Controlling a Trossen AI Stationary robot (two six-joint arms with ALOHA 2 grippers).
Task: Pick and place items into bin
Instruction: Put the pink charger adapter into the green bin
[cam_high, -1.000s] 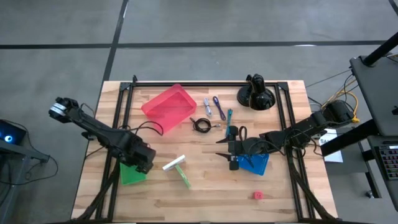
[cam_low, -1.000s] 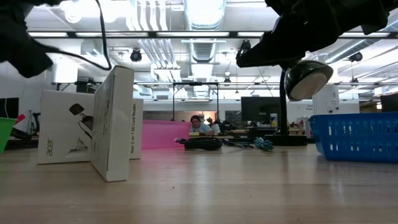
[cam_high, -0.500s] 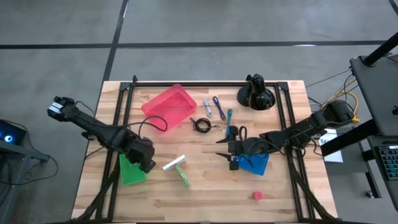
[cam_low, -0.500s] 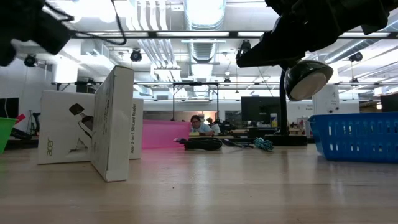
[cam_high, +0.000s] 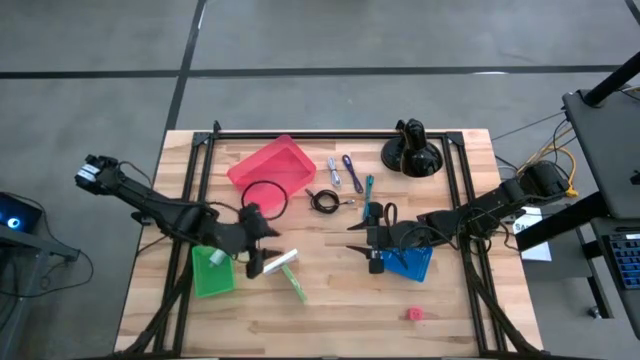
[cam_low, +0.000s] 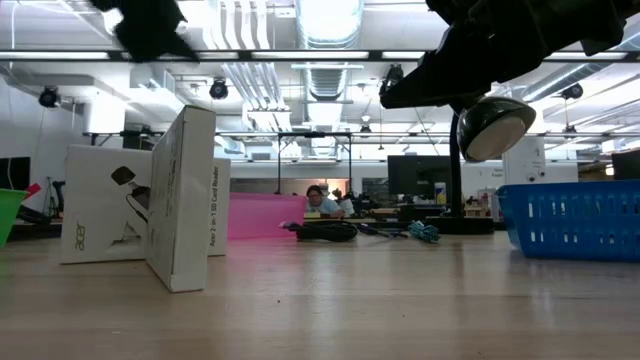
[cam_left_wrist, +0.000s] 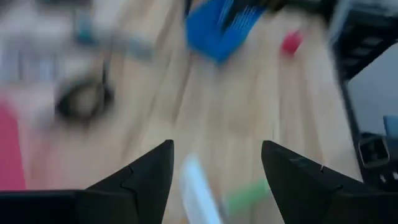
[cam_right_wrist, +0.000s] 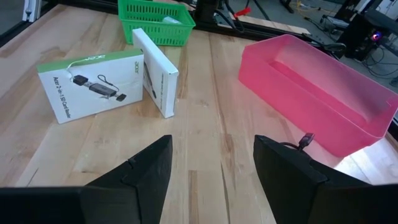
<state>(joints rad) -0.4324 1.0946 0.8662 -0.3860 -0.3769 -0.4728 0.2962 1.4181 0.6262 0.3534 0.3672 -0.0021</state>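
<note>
Between the earlier pictures and this one, only the left gripper (cam_high: 262, 245) had moved: it had swung off the green mesh basket (cam_high: 211, 272) toward the middle of the table (cam_high: 340, 300), fingers (cam_left_wrist: 138, 180) spread and holding nothing, and now hung just beside the white-and-green boxed sticks (cam_high: 286, 270). Judging by that heading, the boxes were its next target, which would explain why the fingers stayed wide.

Nearest the front edge, a small red block (cam_high: 415, 314) lay alone, well apart from everything else. Further in, the right gripper (cam_high: 372, 240) waited by the far left corner of the blue mesh basket (cam_high: 408, 264), its fingers (cam_right_wrist: 134, 177) likewise released and empty; it had not shifted at all, presumably parked until the left arm finished.

Beyond the boxes, the black coiled cable (cam_high: 322, 201) rested on the bare wood, with the thin purple, blue and teal sticks (cam_high: 349, 173) loose just behind it. None of these items had changed place. The pink plastic tray (cam_high: 271, 166) sat toward the far left, and a black domed desk lamp (cam_high: 412, 150) stood at the far edge. Most items remained outside any bin, so the task looked far from done.
</note>
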